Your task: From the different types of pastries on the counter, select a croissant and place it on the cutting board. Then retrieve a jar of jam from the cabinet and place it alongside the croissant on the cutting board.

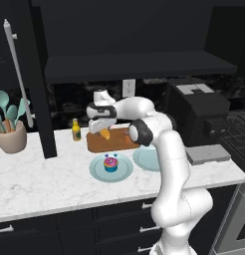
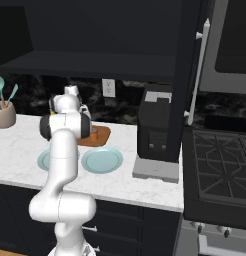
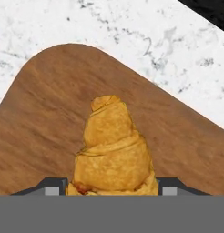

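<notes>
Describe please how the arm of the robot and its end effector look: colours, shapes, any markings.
The arm is glossy white, built of thick rounded segments with dark grey bands at the joints. No cables or markings are visible. The end effector has a white body with a black section, and in the hand view its two small dark fingertips carry light grey square pads.

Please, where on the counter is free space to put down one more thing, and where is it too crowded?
Free: the marble counter between the utensil crock and the cupcake plate. Crowded: around the cutting board, where the gripper is around the croissant, with the yellow bottle and second plate close.
</notes>
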Motion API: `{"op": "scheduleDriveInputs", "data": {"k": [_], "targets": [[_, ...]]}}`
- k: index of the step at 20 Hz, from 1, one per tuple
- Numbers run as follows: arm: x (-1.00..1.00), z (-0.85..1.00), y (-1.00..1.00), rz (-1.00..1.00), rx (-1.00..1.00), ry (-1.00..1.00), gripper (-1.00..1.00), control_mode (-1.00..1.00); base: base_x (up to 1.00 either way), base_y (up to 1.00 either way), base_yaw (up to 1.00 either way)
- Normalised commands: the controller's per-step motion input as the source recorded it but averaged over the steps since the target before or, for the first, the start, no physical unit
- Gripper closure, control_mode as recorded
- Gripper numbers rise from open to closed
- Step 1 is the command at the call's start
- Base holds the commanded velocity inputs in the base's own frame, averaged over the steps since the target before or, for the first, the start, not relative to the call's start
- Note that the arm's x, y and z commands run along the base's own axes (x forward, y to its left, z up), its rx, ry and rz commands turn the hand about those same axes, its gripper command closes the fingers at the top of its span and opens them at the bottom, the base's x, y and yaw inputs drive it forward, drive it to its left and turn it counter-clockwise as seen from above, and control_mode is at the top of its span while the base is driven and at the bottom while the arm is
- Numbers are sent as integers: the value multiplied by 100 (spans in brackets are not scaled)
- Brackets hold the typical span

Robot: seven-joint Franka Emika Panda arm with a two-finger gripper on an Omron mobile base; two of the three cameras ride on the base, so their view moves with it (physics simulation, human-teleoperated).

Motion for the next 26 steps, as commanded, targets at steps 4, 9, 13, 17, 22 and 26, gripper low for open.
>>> {"op": "scheduleDriveInputs", "data": {"k": [4,9,13,17,22,26], "targets": [[0,-3,0,0,0,18,100,-100,0,0,0],[0,-5,0,0,0,16,-100,-100,0,0,0],[0,-3,0,0,0,11,-100,-100,0,0,0],[0,0,0,0,0,5,-100,-100,0,0,0],[-2,8,9,0,0,-6,-100,-100,0,0,0],[-14,96,95,0,-21,-54,-100,-100,0,0,0]]}}
